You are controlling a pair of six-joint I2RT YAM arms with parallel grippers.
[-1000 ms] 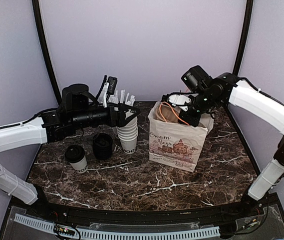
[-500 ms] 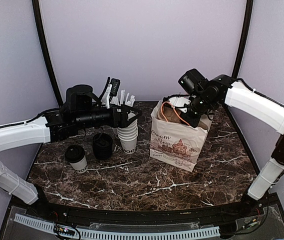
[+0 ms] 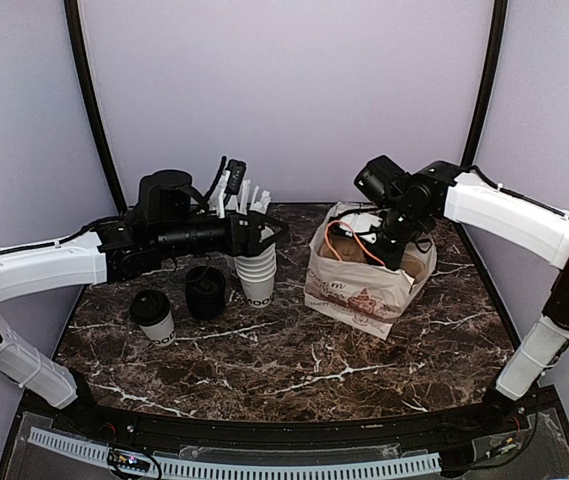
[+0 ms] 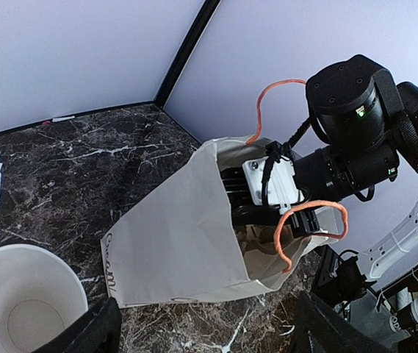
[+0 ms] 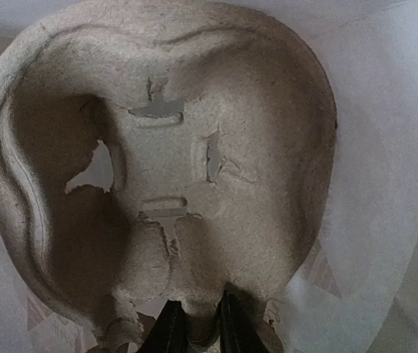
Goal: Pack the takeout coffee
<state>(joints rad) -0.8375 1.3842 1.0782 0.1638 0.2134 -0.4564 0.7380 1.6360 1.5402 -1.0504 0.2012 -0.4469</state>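
The takeout coffee, a white cup with a black lid, stands at the front left of the table. Both grippers are away from it. My left gripper is open and empty, hovering over the stack of lidless white cups and facing the bag; its fingers frame the left wrist view. The paper bag leans on the table, its mouth open. My right gripper reaches inside the bag and is shut on the edge of a brown pulp cup carrier.
A stack of black lids stands between the coffee and the white cups. A cup of white straws is at the back behind the left arm. The bag's orange cord handles loop around my right wrist.
The bag has tipped and shifted back and to the right, with my right gripper deeper inside it. My left arm has barely moved and stays over the cup stack.
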